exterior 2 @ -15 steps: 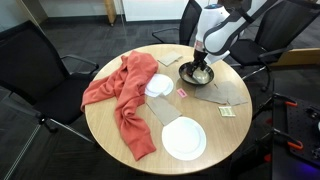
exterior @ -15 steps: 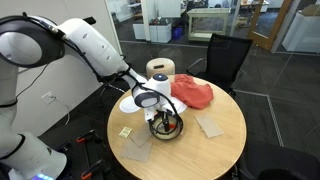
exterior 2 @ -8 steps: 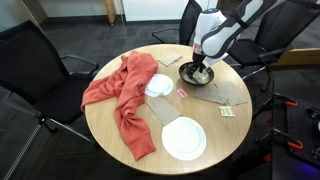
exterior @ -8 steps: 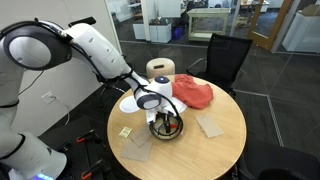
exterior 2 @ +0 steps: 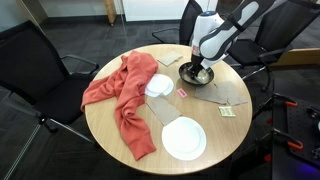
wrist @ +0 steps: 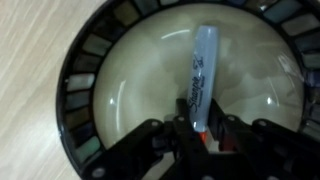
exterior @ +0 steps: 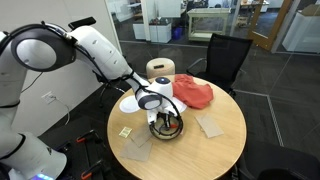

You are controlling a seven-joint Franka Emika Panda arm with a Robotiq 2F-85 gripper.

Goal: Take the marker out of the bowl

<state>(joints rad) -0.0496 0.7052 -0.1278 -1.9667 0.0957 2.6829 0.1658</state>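
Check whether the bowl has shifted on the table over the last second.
No. In an exterior view the bowl keeps the same position relative to the white plate and the red cloth as before.

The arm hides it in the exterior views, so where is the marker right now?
In the wrist view the marker lies inside the bowl, near its middle, with its lower end at the gripper.

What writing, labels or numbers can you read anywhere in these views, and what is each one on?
Marker in the bowl: dark script along the barrel, too blurred to read.
Small yellowish card on the table: any print too small to read.
No other text visible.
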